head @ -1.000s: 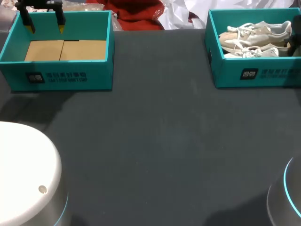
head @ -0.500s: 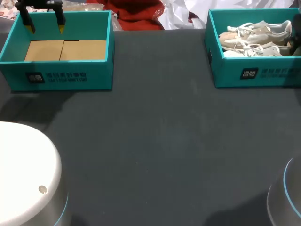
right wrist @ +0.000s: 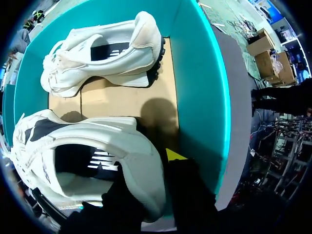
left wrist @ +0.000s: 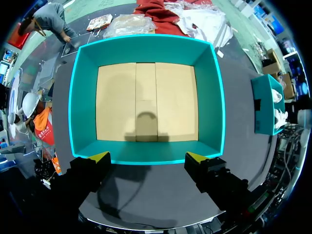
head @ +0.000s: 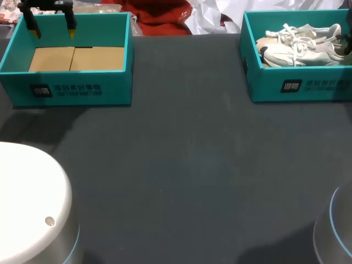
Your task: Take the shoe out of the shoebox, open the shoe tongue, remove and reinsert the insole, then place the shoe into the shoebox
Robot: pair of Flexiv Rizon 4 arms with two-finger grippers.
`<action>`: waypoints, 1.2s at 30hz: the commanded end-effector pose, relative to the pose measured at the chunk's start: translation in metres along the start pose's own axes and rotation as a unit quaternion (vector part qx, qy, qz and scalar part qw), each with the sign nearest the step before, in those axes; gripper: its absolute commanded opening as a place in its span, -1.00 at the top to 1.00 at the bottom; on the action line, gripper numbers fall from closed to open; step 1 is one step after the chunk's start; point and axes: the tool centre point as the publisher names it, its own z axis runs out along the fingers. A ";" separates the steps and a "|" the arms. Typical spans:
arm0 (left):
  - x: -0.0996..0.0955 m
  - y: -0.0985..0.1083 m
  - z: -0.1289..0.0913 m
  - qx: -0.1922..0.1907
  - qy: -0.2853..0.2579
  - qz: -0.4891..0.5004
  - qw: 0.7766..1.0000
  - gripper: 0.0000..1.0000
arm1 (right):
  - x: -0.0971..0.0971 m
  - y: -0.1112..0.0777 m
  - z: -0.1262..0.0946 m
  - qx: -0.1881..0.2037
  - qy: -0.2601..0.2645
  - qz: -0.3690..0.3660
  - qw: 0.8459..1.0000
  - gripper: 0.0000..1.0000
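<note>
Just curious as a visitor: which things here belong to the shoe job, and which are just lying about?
Job: right shoebox; gripped shoe; right gripper, its fingers on that shoe's heel.
Lying about: other shoe in the same shoebox; empty left box, with the open left gripper at its rim.

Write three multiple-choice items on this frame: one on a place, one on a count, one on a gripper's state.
1. Where are the shoes? A) on the table B) in the right box C) in the left box
2. How many shoes are there? A) one B) three C) two
3. The left gripper is A) open B) shut on a shoe C) shut on a lace
Answers: 1 B, both lie inside that box; 2 C, two white ones show; 3 A, its tips stand wide apart, holding nothing.
</note>
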 end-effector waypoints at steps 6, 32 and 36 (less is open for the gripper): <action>0.000 0.000 0.000 0.000 0.000 0.000 1.000 -1.00 | -0.004 0.004 -0.029 -0.001 -0.011 0.014 1.000 1.00; 0.000 0.000 0.000 0.000 0.000 0.000 1.000 -1.00 | -0.014 -0.019 -0.155 -0.014 -0.012 0.036 0.999 1.00; 0.000 0.000 0.000 0.000 0.000 0.000 1.000 -1.00 | -0.006 -0.038 -0.175 -0.015 -0.014 0.035 0.999 1.00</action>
